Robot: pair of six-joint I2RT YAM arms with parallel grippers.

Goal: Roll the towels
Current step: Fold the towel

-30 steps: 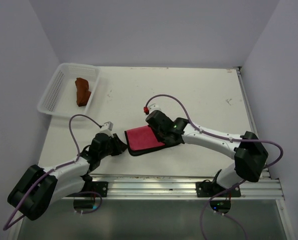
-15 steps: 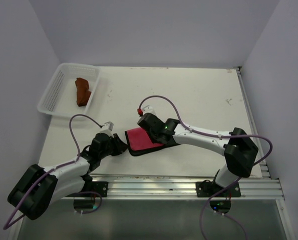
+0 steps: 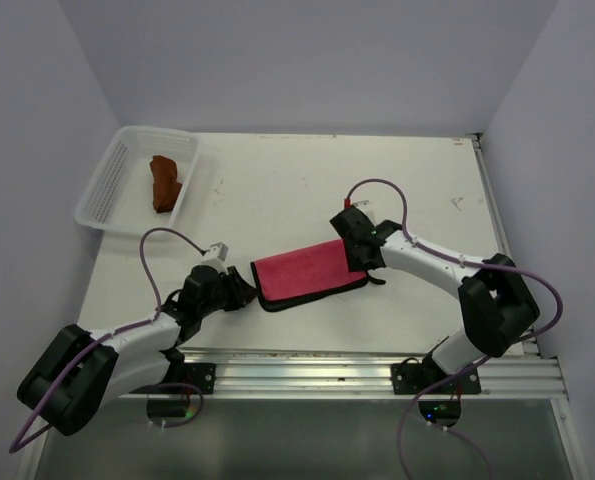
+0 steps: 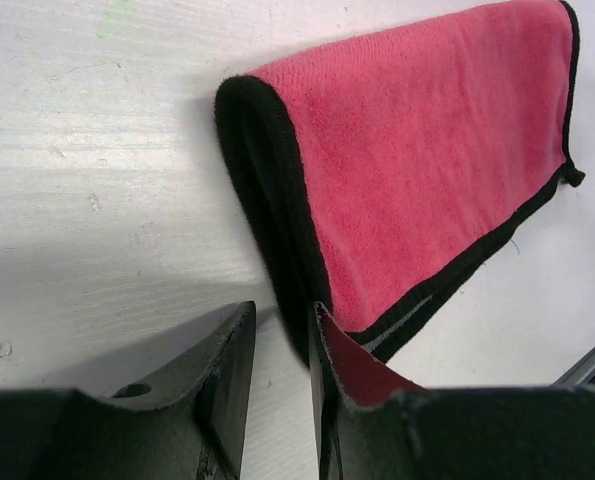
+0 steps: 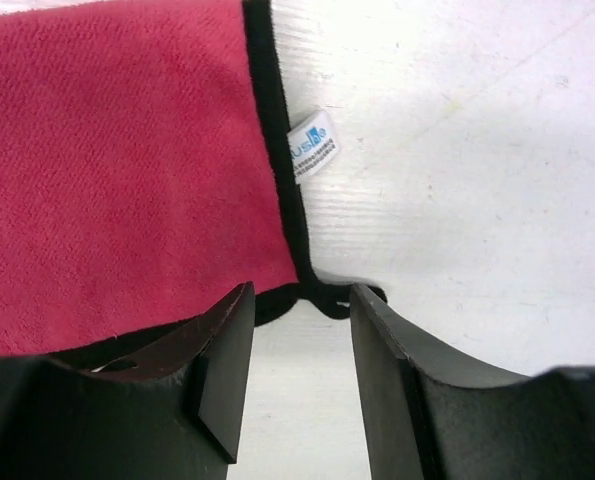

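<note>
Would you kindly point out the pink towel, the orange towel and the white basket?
pink towel (image 3: 307, 272): top external view, middle of its folded upper face.
orange towel (image 3: 164, 182): top external view, centre of the bundle.
white basket (image 3: 102, 188): top external view, its left mesh wall.

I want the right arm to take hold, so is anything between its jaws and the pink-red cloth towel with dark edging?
Nothing visible does. The right arm's jaws stand open at the corner of the pink-red cloth towel, which lies on the white table; only the towel's own black loop sits between them.
</note>
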